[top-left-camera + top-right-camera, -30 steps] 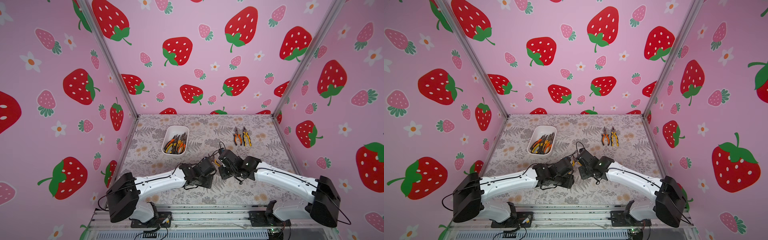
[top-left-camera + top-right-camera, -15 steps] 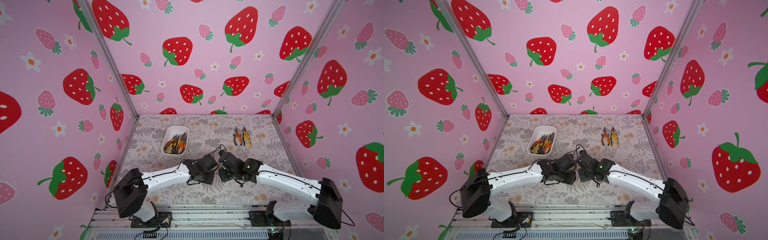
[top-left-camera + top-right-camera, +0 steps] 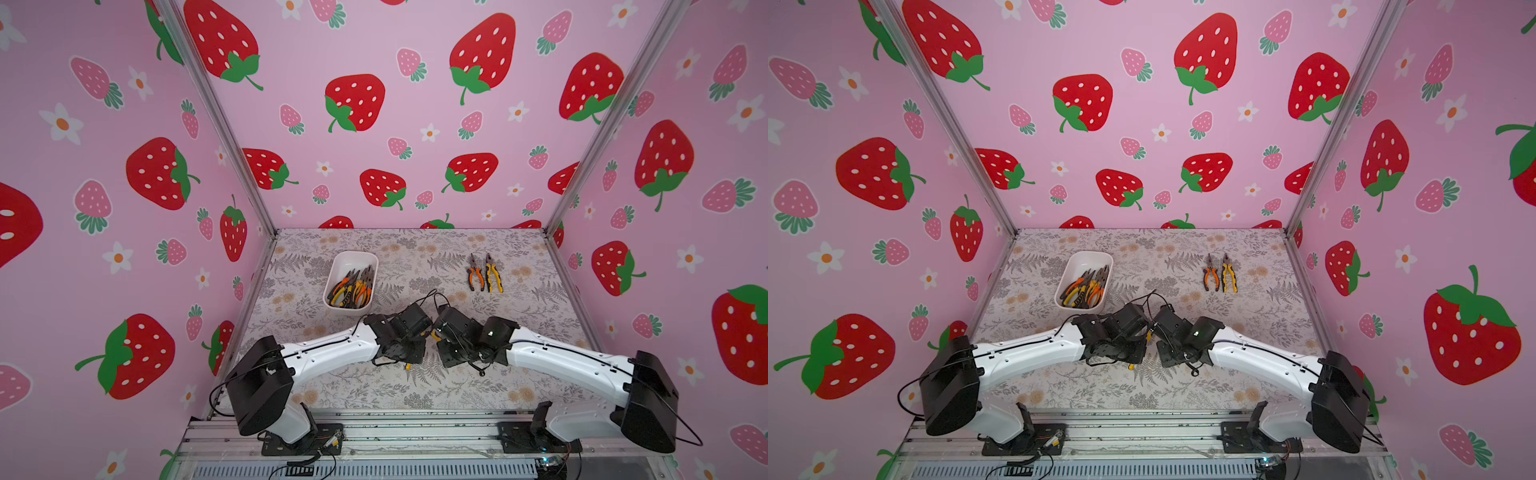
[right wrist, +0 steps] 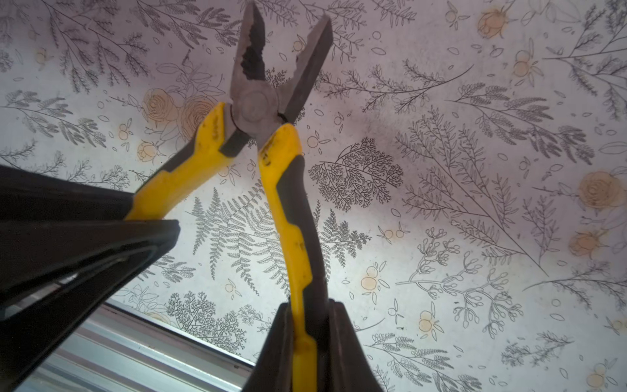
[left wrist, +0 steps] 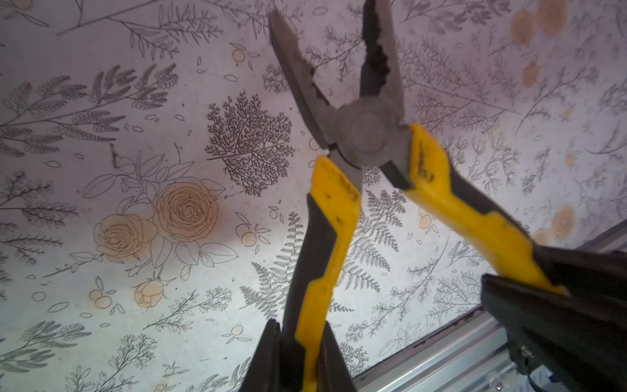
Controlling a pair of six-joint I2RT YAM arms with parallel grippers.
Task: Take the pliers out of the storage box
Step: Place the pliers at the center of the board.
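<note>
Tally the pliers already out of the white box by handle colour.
Orange-and-black: 1, the orange pliers lying on the table.
Yellow-and-black: 2, the yellow pliers beside them and the held pliers, one handle in the left gripper, the other in the right gripper.
Total: 3.
Those in the storage box overlap too much to count.

The storage box (image 3: 1084, 258) holds pliers (image 3: 1084, 289); two other pliers (image 3: 1210, 269) lie outside.
</note>
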